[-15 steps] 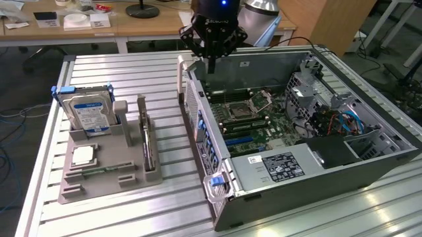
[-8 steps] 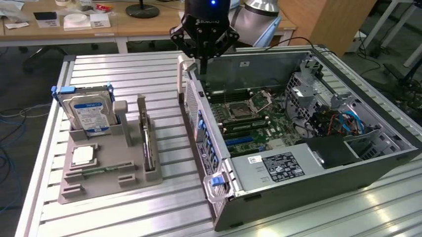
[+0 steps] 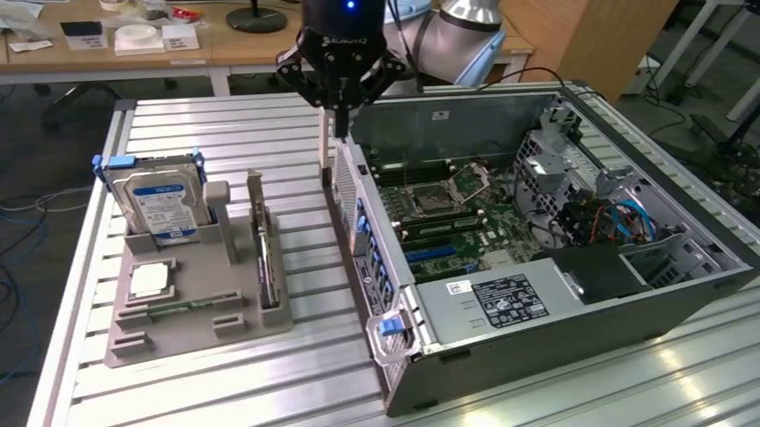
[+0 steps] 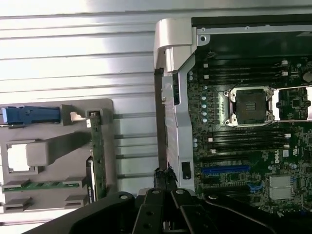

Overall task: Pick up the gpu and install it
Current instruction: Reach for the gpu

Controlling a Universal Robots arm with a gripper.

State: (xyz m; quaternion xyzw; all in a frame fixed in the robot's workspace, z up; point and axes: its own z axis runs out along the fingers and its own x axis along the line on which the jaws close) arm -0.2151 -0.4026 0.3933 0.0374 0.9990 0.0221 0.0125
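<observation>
Closest to me the bench (image 3: 238, 391) is a run of bare aluminium slats, bright under the room lights. Two things stand on it, side by side with a strip of slats between them.

On the exterior view's left is a grey holder (image 3: 190, 334). A square processor chip (image 3: 149, 280) lies flat in a pocket at its near end, with a narrow green memory stick (image 4: 39, 185) in a slot beside it. The gpu (image 3: 266, 258) stands on its long edge in the slot along the holder's side nearest the computer, untouched. At the holder's far end a hard drive (image 3: 160, 206) in a blue frame stands upright.

On the exterior view's right an open computer case (image 3: 535, 356) lies on its side. A grey power supply (image 3: 499, 298) fills its near end. Beyond that is the main board (image 3: 451, 209) with an empty processor socket, and blue cables (image 3: 624, 218) are tucked in the drive bay.

Above the far corner of the case, on the holder's side, the gripper (image 3: 342, 124) hangs with its fingers pressed together, pinching nothing and well apart from the gpu.

Behind it stand wooden desks (image 3: 119, 58) with small boxes and a round black lamp base (image 3: 259, 18), and loose cables lie on the floor (image 3: 36, 178) on the left.
</observation>
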